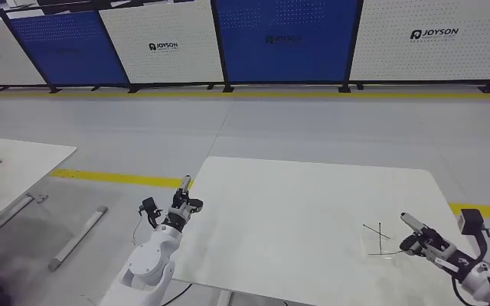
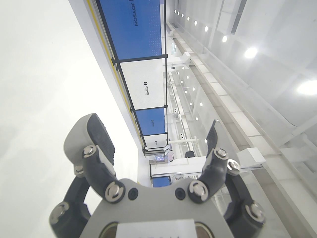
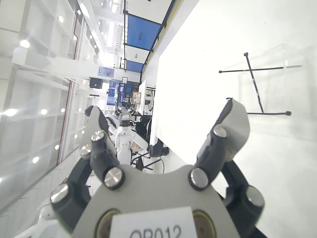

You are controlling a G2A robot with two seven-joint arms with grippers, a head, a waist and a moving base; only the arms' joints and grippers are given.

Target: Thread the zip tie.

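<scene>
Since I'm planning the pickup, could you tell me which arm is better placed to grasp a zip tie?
Right: the open right gripper sits beside the zip ties, while the left gripper, also open, is across the table at its opposite edge.

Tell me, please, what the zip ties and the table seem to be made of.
Zip ties: thin, matt black strips with small blocky heads, so probably flexible plastic such as nylon. Table: smooth white top with a soft sheen and rounded corners, likely laminate or coated board.
</scene>
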